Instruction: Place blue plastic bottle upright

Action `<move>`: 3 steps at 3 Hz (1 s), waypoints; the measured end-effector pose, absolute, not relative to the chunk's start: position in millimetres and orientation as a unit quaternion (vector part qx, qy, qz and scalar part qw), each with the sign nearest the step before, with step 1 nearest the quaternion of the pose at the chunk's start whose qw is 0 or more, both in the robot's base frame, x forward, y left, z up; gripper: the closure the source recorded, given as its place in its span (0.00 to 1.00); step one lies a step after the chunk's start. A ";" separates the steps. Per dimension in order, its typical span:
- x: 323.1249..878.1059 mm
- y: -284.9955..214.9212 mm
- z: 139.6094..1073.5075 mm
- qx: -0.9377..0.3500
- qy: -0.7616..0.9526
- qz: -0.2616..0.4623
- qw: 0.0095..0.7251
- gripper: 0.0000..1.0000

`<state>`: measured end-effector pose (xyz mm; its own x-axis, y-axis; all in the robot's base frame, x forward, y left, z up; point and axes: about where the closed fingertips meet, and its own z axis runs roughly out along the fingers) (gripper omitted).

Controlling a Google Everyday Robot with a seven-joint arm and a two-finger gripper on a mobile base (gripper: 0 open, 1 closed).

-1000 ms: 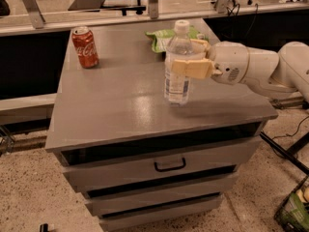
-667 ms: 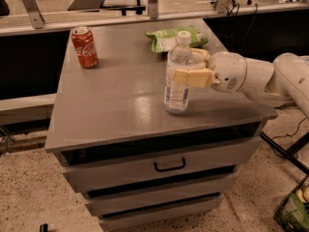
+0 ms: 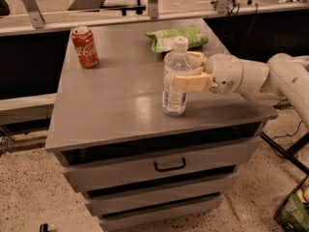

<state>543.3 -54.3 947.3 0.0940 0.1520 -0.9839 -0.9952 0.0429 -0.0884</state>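
The blue plastic bottle [image 3: 174, 81], clear with a white cap and a pale label, stands upright on the grey cabinet top [image 3: 111, 105], near its front right. My gripper [image 3: 187, 70] reaches in from the right and is opening around the bottle's upper half. One tan finger [image 3: 192, 82] lies across the bottle's front and the other [image 3: 196, 57] sits behind it. The bottle's base looks to be touching the surface.
A red Coca-Cola can [image 3: 85, 47] stands at the back left. A green snack bag [image 3: 176, 36] lies at the back, just behind the bottle. The cabinet has drawers below [image 3: 170, 166]. The cabinet's front edge is close to the bottle.
The gripper has lowered the bottle, still upright, until its base meets the cabinet top. The can and bag have not moved.
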 end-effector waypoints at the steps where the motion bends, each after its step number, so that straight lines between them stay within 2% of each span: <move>1: 542.6 -51.6 948.3 -0.475 0.444 0.506 0.567 0.07; 2: 540.9 -53.1 951.2 -0.481 0.448 0.497 0.566 0.00; 3: 536.3 -65.8 959.4 -0.501 0.468 0.461 0.563 0.00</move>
